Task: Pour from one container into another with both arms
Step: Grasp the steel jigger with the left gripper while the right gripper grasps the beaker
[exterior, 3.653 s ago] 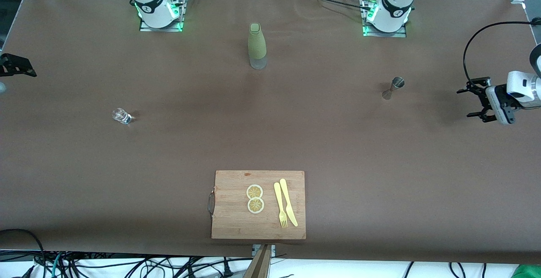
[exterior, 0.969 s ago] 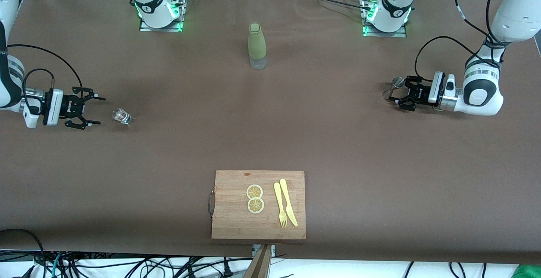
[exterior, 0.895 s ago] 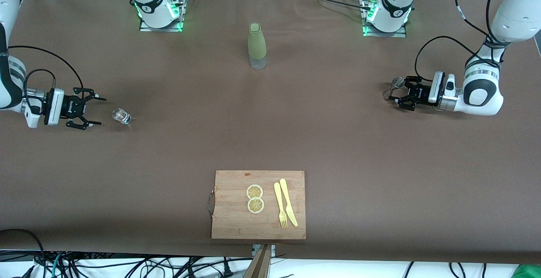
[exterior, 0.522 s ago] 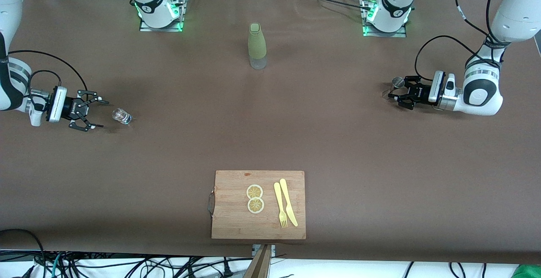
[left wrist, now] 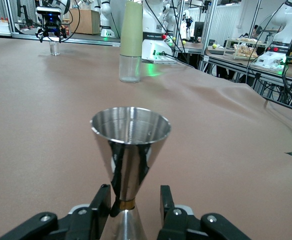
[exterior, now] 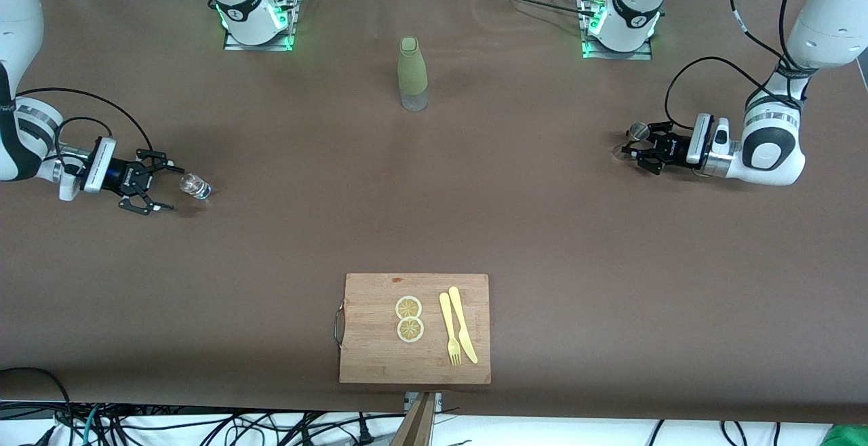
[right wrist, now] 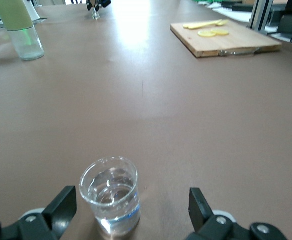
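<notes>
We see the jigger (exterior: 635, 133) standing upright on the brown table (exterior: 434, 229) toward the left arm's end. The left gripper (exterior: 637, 155) is down at table level with its fingers (left wrist: 100, 204) on either side of the jigger's narrow waist. In the left wrist view the fingers sit just beside the waist with thin gaps showing, so the jaws look partly open and not clamped; we cannot tell if a pad touches the metal.

The small glass (exterior: 193, 186) stands upright toward the right arm's end, clear with liquid in the bottom per the right wrist view. The right gripper (exterior: 161, 187) is low beside it, jaws spread wide, holding nothing. In the right wrist view the glass (right wrist: 109, 194) sits between the two fingers (right wrist: 62, 206), closer to one, apart from both.

We also see a green bottle (exterior: 412, 74) upright mid-table, nearer the bases. A wooden cutting board (exterior: 369, 358) lies near the front edge with two lemon slices (exterior: 409, 318), a yellow fork (exterior: 449, 329) and a yellow knife (exterior: 462, 324) on it.
</notes>
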{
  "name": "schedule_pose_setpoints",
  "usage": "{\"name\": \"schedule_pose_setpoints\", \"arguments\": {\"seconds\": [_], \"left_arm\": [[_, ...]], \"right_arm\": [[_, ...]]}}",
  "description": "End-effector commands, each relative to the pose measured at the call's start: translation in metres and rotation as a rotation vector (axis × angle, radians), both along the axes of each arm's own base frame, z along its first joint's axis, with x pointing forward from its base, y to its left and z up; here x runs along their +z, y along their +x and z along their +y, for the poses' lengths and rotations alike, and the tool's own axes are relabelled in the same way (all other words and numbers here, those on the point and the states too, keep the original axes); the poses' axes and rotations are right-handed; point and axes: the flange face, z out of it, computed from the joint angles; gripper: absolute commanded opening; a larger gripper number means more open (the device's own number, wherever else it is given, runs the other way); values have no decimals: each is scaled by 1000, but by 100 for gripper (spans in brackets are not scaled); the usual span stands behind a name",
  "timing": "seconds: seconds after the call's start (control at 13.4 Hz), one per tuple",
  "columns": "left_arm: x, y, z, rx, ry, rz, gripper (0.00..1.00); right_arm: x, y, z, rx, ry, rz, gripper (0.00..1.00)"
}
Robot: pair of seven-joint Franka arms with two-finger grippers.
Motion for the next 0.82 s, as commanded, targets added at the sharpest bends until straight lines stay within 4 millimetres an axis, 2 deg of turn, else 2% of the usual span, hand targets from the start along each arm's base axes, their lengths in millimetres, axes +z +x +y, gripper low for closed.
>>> {"name": "schedule_pose_setpoints", "arguments": {"seconds": [0.0, 0.07, 0.37, 0.6, 0.75], "left_arm": [[-4, -7, 3, -31, -102, -179, 47], [-3, -7, 2, -32, -107, -177, 45], [-1, -6, 3, -33, -110, -183, 0], [5, -2, 4, -35, -111, -191, 0], [20, 4, 6, -39, -104, -217, 0]], "right_arm": [[-14, -4, -3, 0, 40, -35, 100], [-18, -7, -6, 0, 43, -38, 100], [-36, -15, -3, -2, 92, -49, 100], [-43, -16, 2, -18, 117, -53, 100], [-51, -17, 4, -25, 130, -60, 100]]}}
